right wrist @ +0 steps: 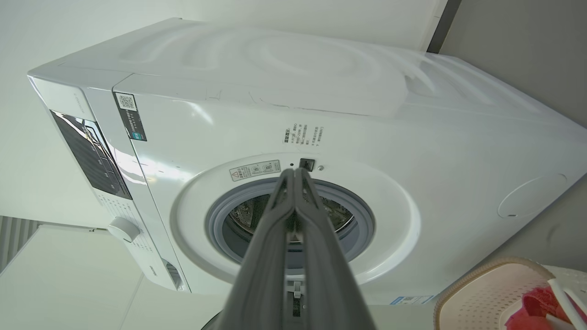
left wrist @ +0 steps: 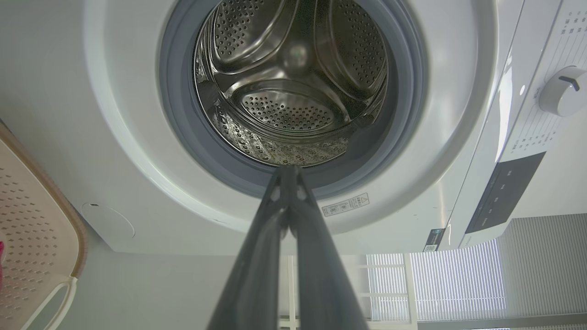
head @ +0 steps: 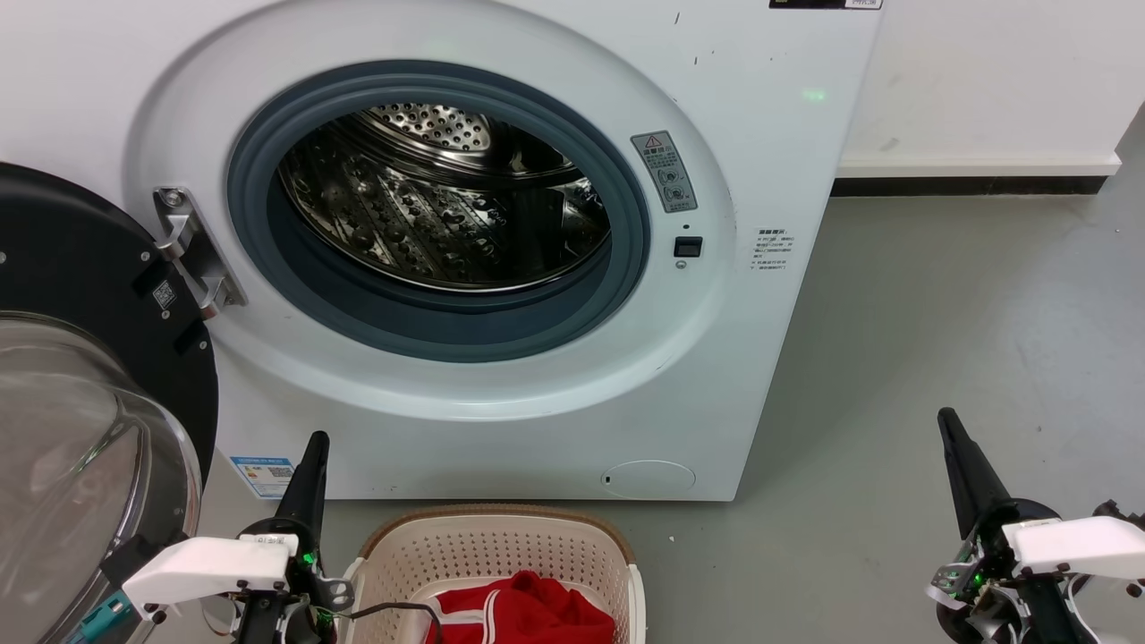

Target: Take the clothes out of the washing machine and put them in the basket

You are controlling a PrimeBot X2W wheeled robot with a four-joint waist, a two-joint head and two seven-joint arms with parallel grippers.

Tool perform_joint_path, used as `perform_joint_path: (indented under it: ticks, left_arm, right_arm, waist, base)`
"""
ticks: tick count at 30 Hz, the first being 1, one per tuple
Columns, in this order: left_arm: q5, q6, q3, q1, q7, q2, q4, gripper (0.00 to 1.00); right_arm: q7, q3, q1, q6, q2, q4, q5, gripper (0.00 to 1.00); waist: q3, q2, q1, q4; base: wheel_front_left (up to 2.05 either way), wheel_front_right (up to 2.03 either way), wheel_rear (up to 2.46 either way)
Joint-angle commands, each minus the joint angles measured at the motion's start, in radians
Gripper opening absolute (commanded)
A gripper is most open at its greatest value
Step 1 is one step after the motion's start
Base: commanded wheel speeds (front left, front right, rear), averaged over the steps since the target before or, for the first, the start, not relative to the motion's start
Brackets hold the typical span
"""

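The white washing machine (head: 555,420) stands with its black-framed glass door (head: 80,429) swung open to the left. Its steel drum (head: 447,197) shows bare metal; from the left wrist the drum (left wrist: 293,87) looks the same. Red clothes (head: 523,613) with white trim lie in the cream basket (head: 501,546) on the floor in front. My left gripper (head: 315,440) is shut, left of the basket, holding nothing; its tips (left wrist: 289,170) meet. My right gripper (head: 946,416) is shut and empty, far right over the floor, its tips (right wrist: 293,172) together.
Grey floor (head: 939,313) stretches right of the machine to a white wall with a dark skirting strip (head: 966,185). The open door crowds the left side beside my left arm. In the right wrist view the basket (right wrist: 486,293) with red clothes (right wrist: 534,307) sits at lower right.
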State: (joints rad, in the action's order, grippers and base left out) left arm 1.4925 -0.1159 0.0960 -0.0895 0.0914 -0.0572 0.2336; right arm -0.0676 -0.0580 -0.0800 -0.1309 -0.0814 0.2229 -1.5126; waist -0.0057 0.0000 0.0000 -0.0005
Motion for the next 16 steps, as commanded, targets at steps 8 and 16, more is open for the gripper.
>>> perform_joint_path:
  ticks: [8,16]
  left_arm:
    - [0.070,-0.013,0.013,-0.023,0.015,0.005,0.008,0.00]
    - [0.123,-0.017,0.022,-0.024,0.026,0.009,0.014,0.00]
  right_arm:
    - [-0.011,-0.012,-0.028,0.000,0.003,0.013,-0.077,0.00]
    - [-0.018,-0.020,-0.031,0.000,0.005,0.023,-0.135,0.00]
  waist:
    - [0.004,0.0000,0.0000,0.000]
    - [0.009,0.0000,0.0000,0.000]
  base:
    - [0.00,0.00,0.00]
    - [0.00,0.00,0.00]
